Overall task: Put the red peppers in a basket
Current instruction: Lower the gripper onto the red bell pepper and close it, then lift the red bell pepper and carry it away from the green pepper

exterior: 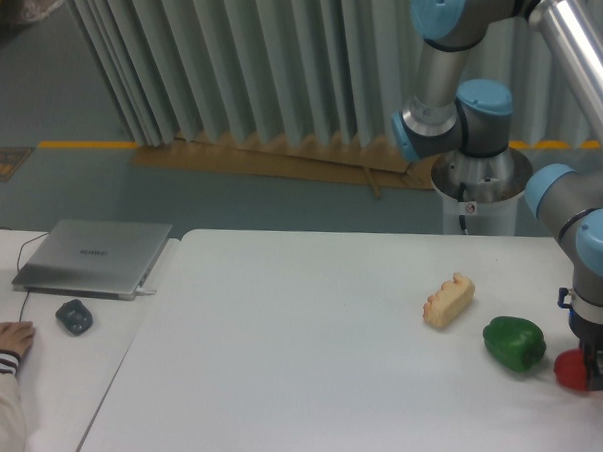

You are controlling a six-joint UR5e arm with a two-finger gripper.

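The red pepper point(571, 370) lies on the white table point(306, 356) near the right edge, just right of a green bell pepper point(514, 342). My gripper point(590, 367) hangs down from the wrist right at the red pepper's right side. A dark finger point(596, 367) covers part of the pepper. The frame edge and the wrist hide how the jaws stand. No basket is in view.
A beige ridged bread-like piece point(449, 300) lies left of the green pepper. On the left side table sit a closed laptop point(95, 256) and a dark mouse point(74, 317), and a person's hand point(4, 339) rests there. The arm's base point(479, 179) stands behind the table.
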